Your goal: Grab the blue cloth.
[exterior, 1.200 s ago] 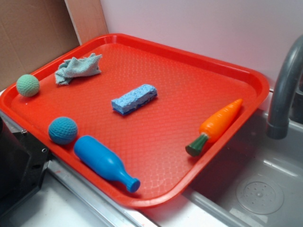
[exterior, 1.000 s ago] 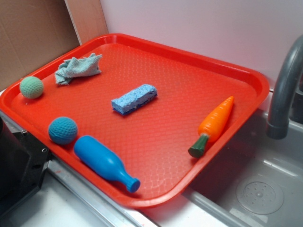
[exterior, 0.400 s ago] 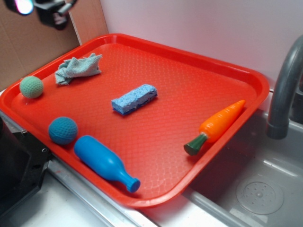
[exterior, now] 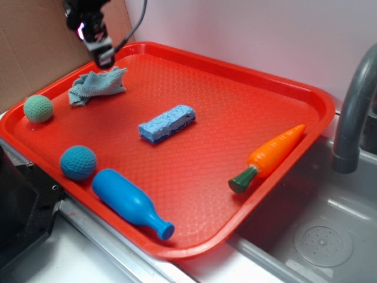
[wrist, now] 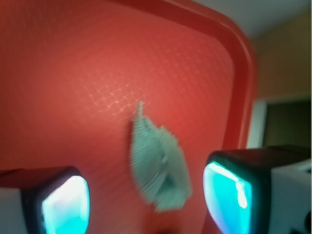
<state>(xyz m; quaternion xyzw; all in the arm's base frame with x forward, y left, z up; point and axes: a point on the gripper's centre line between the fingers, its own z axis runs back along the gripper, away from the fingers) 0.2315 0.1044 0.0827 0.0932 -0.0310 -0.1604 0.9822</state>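
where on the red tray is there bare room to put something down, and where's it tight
Most room: the far right stretch of the red tray, between the sponge and the back rim, above the carrot. Also bare: the middle, between sponge, carrot and blue bottle. Crowded: the left side, where the blue cloth, green ball, teal ball and the gripper cluster.

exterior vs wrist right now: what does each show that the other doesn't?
Exterior only: the sponge, carrot, blue bottle, both balls, the faucet, and the end effector seen from outside, hanging above the blue cloth, apart from it.

Wrist only: the end effector's two fingers spread wide, the blurred cloth in the gap between them, nothing gripped.

Both: the blue cloth near the corner of the red tray, lying free.
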